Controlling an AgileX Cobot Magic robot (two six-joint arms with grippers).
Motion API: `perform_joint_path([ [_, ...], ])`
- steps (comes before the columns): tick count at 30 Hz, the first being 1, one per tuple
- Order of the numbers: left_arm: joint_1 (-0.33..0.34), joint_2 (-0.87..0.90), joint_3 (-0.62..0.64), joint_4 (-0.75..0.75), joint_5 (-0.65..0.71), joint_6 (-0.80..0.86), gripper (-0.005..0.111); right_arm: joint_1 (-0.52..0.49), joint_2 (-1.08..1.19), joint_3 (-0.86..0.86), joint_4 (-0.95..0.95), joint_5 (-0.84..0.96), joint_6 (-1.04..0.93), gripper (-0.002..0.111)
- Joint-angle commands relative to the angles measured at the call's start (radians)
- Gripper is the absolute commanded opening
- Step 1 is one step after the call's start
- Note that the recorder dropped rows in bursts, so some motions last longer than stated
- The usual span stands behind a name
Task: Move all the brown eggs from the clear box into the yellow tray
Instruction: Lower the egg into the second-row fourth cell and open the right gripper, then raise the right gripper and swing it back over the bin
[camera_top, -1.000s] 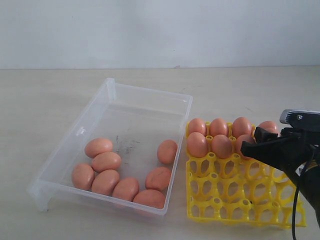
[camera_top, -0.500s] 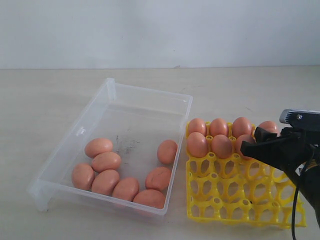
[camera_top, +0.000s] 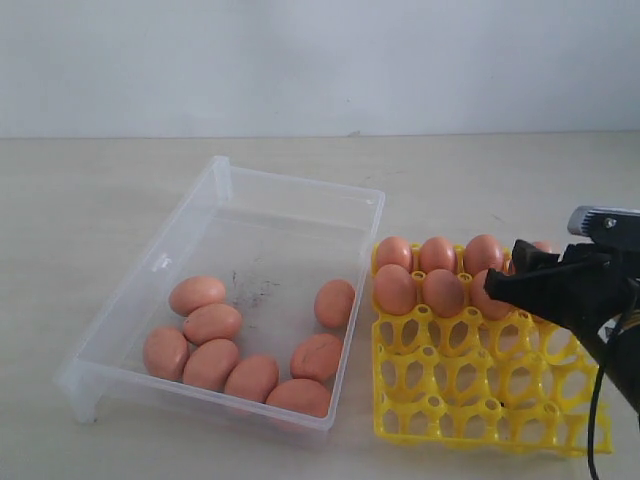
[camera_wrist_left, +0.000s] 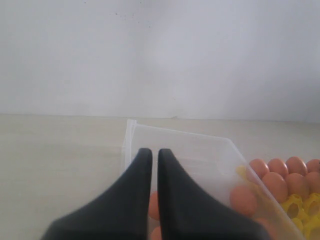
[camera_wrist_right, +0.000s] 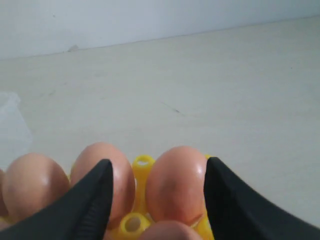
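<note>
Right gripper (camera_top: 503, 270) is still at the bright yellow lattice egg tray (camera_top: 430, 404), jaws spread and empty. I count eight smooth orange-brown oval eggs (camera_top: 213, 323) in the shallow clear plastic box (camera_top: 300, 182). I judge them light, slippery and fragile: grip gently across the middle.

Support: pale beige tabletop (camera_top: 100, 200), matte, w/ a few faint dark marks. Two items rest directly on it. Clear box (camera_top: 300, 183), L side of ext. view, set at an angle on short corner feet. Yellow tray (camera_top: 470, 400), R side, flat, just beside the box's R wall; contact betw. them not discernible.
</note>
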Motion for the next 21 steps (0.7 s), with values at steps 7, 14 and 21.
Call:
perform_joint_path([
  [7, -0.008, -0.003, 0.003, -0.002, -0.003, -0.008, 0.004, -0.003, -0.347, -0.022, -0.333, 0.125, 0.075, 0.034],
  [14, -0.008, -0.003, 0.003, -0.002, -0.003, -0.008, 0.004, 0.087, -0.434, -0.389, -0.819, 0.885, 0.411, 0.000],
  [21, -0.008, -0.003, 0.003, -0.002, -0.005, -0.008, 0.004, 0.249, -0.356, -0.777, -0.864, 1.592, 0.407, 0.000],
])
